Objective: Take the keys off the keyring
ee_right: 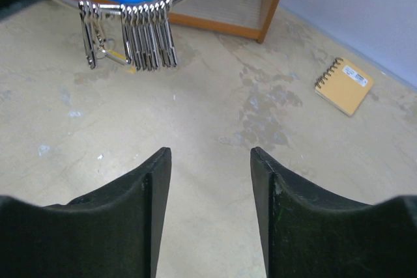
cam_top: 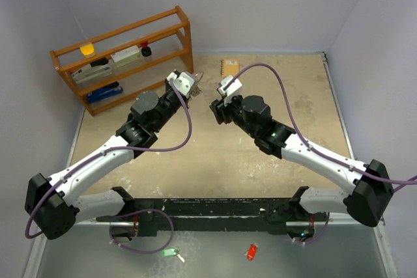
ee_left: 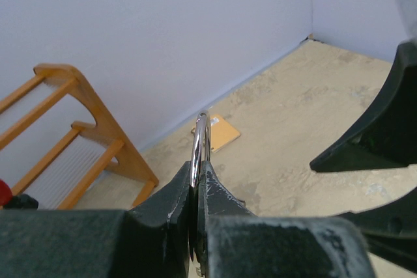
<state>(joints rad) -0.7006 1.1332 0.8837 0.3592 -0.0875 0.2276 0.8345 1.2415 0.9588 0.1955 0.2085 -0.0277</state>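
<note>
keyring sits clamped edge-on in the left tool; keys hang ahead of the right tool, which is spread apart.

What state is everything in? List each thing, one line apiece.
thin silver wire keyring: pinched edge-on in the left gripper, lifted.
left gripper: shut on the keyring.
small silver metal keys: hanging bunched on the keyring.
right gripper: open, empty.
tan spiral notebook: closed, lying flat.
green tag: lying loose, off the keyring.
red tag: lying loose, off the keyring.
</note>
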